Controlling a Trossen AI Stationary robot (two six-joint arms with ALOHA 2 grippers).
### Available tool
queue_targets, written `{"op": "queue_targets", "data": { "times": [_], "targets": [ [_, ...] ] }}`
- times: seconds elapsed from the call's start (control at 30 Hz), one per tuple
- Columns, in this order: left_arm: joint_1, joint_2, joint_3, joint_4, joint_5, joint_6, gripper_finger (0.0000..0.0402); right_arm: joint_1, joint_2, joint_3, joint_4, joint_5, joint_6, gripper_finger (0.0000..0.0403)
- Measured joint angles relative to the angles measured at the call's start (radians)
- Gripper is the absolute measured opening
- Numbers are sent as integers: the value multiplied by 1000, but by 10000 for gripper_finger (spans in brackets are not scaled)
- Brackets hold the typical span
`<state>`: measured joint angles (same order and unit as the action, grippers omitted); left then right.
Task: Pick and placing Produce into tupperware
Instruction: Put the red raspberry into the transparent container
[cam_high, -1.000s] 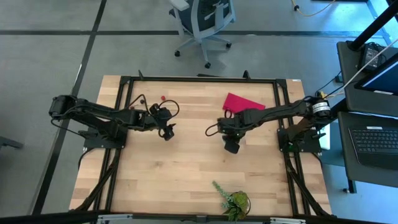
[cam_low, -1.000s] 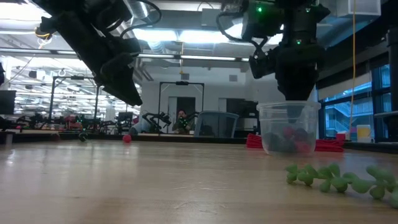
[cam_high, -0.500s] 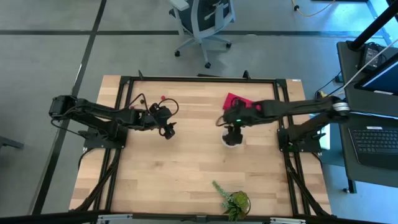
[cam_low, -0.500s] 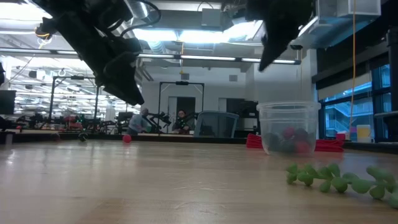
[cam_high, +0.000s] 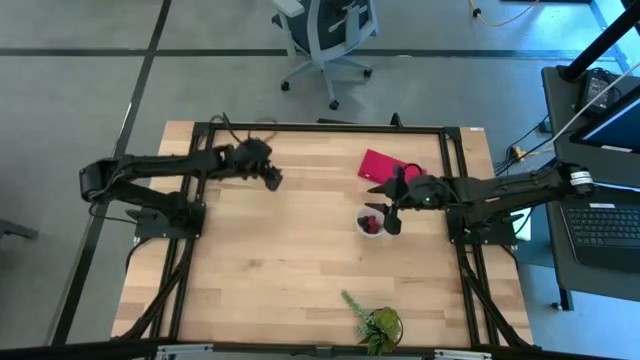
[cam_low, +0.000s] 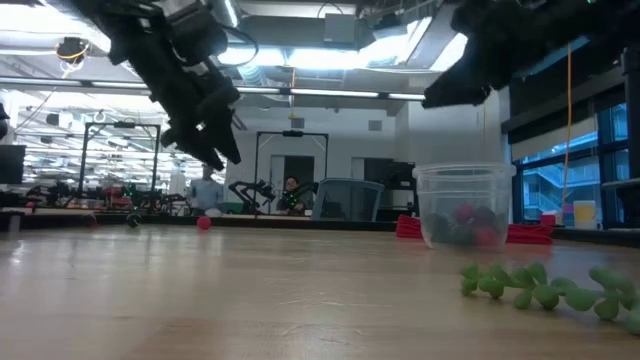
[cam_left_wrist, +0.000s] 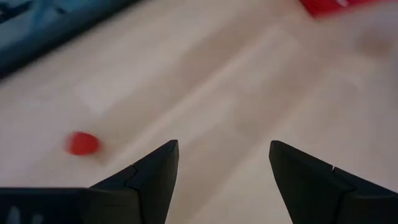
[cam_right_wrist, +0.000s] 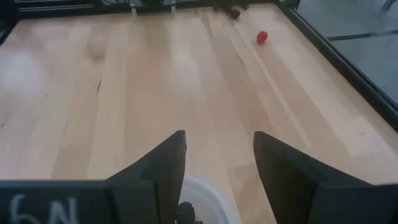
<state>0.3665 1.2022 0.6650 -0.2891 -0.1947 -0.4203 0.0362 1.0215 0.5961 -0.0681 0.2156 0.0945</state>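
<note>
The tupperware (cam_high: 362, 228), a small clear round cup, stands right of the table's middle with red and dark produce (cam_low: 466, 224) inside. My right gripper (cam_high: 388, 215) hangs open just right of the cup and above it, its fingers (cam_right_wrist: 163, 163) empty. My left gripper (cam_high: 272, 181) is open in the air near the far edge, left of centre. A loose red fruit (cam_left_wrist: 83, 143) lies on the table close ahead of it. The right wrist view shows this red fruit (cam_right_wrist: 262, 37) and a dark one (cam_right_wrist: 234, 12) by the far left frame.
A flat red piece (cam_high: 390, 165) lies beyond the cup toward the far right. A green leafy plant (cam_high: 375, 322) sits at the near edge; its trailing sprig (cam_low: 540, 285) lies on the wood. Bare table stretches between the two arms. A black frame (cam_high: 320, 128) borders the table.
My right gripper has risen out of the tupperware and tipped from pointing down to a slant. My left gripper has swung toward the far edge, nearer the loose red fruit. The tupperware has stayed in place.
</note>
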Motion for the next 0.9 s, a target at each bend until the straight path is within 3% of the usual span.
{"op": "queue_targets", "data": {
  "times": [0.27, 0.63, 0.9],
  "targets": [
    [200, 46, 160, -200, 2, 54, 244, 0, -4, -92, 139, -5, -44, 187],
    [331, 358, 416, -394, 60, 87, 244, 0, -4, -92, 192, -7, -74, 187],
    [398, 514, 442, -455, 129, 42, 244, 0, -3, -92, 189, -8, -48, 187]
  ]
}}
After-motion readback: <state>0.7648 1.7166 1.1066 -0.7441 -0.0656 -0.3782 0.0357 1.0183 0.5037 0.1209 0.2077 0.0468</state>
